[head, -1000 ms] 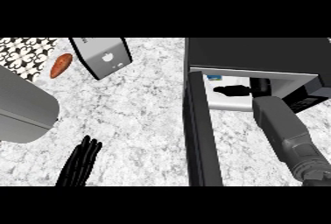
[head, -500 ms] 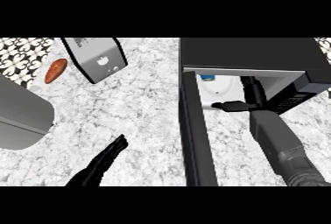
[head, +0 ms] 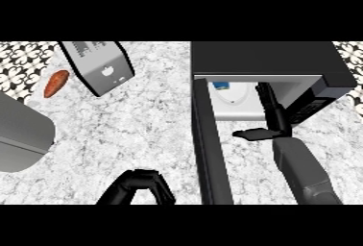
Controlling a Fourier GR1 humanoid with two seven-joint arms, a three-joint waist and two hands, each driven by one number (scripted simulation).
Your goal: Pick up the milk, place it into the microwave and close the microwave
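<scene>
No writing readable on milk (head: 222, 86) inside microwave (head: 269, 57).

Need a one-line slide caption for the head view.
Milk sits inside the open microwave; right hand open at the cavity, left hand curled low by the door.

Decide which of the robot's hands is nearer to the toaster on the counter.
Left. The left hand sits low on the counter, below the toaster. The right hand is to the right of the open microwave door, at the cavity.
</scene>
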